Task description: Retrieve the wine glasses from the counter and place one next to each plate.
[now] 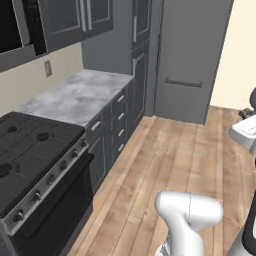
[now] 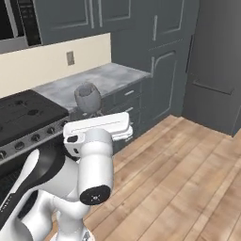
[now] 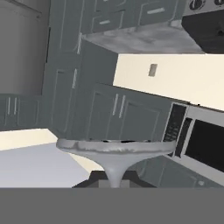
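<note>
**Transport phase: 1 wine glass in carriage**

The gripper (image 3: 114, 183) is clenched on the stem of 1 wine glass (image 2: 88, 98), held aloft, clear of the counter (image 2: 101, 77) edge beside the stove (image 2: 23, 115). Next move, by judgement: drive to a plate and set it down beside it.

A wine glass (image 2: 88, 98), clear and grey-tinted with a rounded bowl, sits upright above the hand, bowl up in the right base view. In the hand view its round foot (image 3: 114, 148) spreads wide just ahead of the hand, the thin stem (image 3: 114, 173) running back toward the hand.

The counter (image 1: 80, 95), grey-veined white marble over dark drawer cabinets, lies well apart from the hand.
</note>
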You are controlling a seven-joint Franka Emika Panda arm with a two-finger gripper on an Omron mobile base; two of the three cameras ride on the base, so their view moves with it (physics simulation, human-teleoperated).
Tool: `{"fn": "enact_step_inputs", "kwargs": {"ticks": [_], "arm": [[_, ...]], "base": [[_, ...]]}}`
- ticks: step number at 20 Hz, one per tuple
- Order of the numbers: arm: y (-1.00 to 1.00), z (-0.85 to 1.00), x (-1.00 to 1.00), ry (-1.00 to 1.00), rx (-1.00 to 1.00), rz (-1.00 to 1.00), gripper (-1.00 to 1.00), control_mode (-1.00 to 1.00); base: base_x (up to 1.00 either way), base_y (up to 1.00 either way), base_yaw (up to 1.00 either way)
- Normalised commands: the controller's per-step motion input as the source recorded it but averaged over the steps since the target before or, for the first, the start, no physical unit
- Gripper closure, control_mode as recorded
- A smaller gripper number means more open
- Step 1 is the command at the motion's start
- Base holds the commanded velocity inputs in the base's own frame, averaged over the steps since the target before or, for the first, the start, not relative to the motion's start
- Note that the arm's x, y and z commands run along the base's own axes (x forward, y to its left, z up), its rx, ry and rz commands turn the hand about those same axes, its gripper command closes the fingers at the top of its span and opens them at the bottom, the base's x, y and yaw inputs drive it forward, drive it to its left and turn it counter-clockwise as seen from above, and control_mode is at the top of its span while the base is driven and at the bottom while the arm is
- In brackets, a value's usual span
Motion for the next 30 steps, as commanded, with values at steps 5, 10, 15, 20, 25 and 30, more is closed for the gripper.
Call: {"fn": "enact_step_inputs", "kwargs": {"ticks": [5,10,15,20,25,30], "arm": [[0.0,0.0,0.0,0.0,0.0,0.0,1.0,1.0],[0.0,0.0,0.0,0.0,0.0,0.0,1.0,1.0],[0.0,0.0,0.0,0.0,0.0,0.0,1.0,1.0],[0.0,0.0,0.0,0.0,0.0,0.0,1.0,1.0],[0.0,0.0,0.0,0.0,0.0,0.0,1.0,1.0],[0.0,0.0,0.0,0.0,0.0,0.0,1.0,1.0]], "base": [[0.62,-1.0,-0.27],[0.1,-1.0,-0.42],[0.09,-1.0,-0.56],[0.09,-1.0,-0.65],[0.13,-1.0,-0.61],[0.44,-1.0,-0.45]]}}
